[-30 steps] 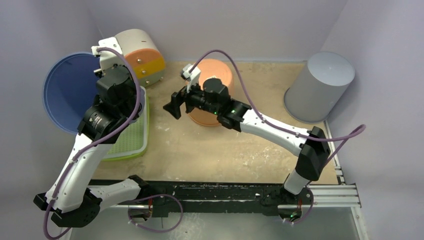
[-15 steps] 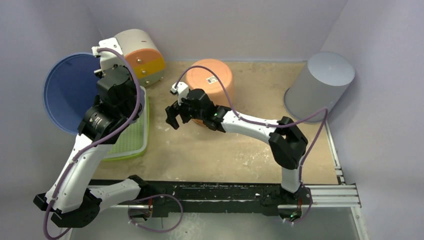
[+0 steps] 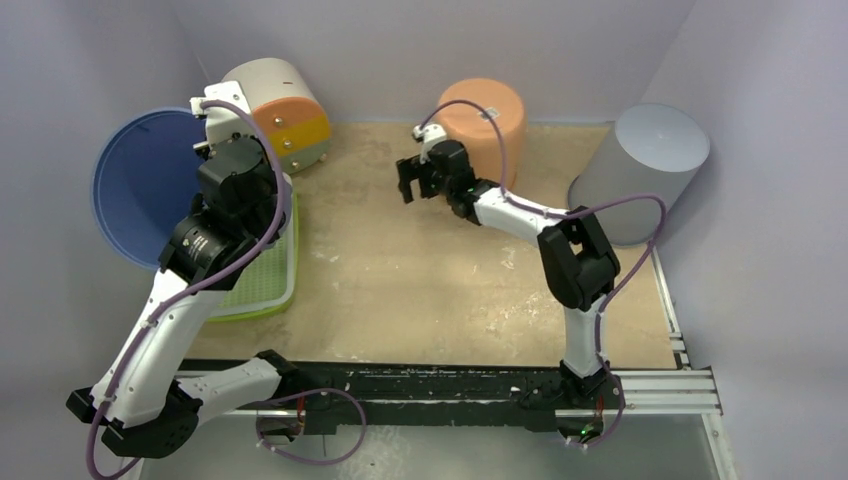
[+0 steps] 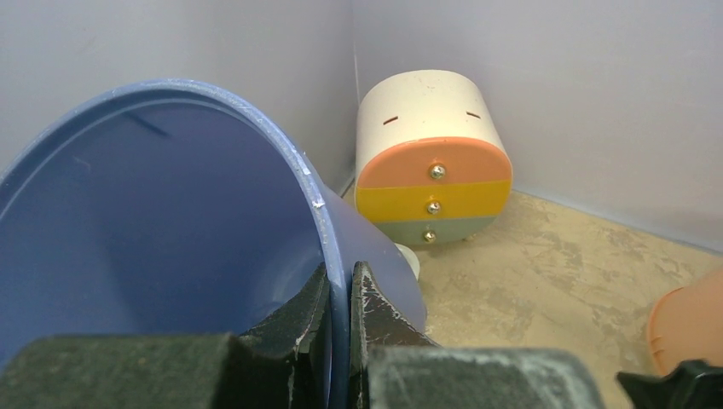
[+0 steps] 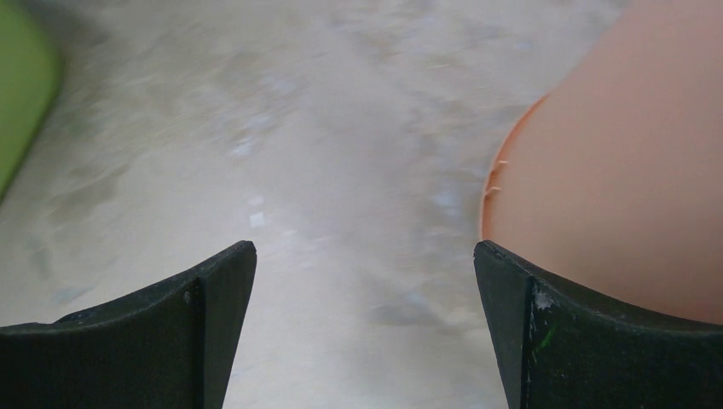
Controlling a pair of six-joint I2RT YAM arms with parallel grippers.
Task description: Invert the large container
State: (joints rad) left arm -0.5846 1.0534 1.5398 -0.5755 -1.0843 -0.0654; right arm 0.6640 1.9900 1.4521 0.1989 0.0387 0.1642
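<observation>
The large blue container (image 3: pixel 140 190) is tipped on its side at the far left, with its mouth facing the camera. My left gripper (image 3: pixel 212 130) is shut on its rim. In the left wrist view the blue rim (image 4: pixel 320 204) runs between the closed fingers of the left gripper (image 4: pixel 339 315). My right gripper (image 3: pixel 412 182) is open and empty, low over the table just left of the orange container (image 3: pixel 485 115). In the right wrist view the orange wall (image 5: pixel 631 170) sits beside the right finger of the right gripper (image 5: pixel 365 281).
A cream drawer unit (image 3: pixel 280 110) with orange, yellow and green fronts lies at the back left, close to the blue container. A green tray (image 3: pixel 262 280) lies under the left arm. A grey container (image 3: pixel 640 170) stands upright at the back right. Walls enclose the table.
My right arm has moved down, to the right and a little back. The orange container has shifted back and to the right with it. The left arm and blue container moved only slightly.
</observation>
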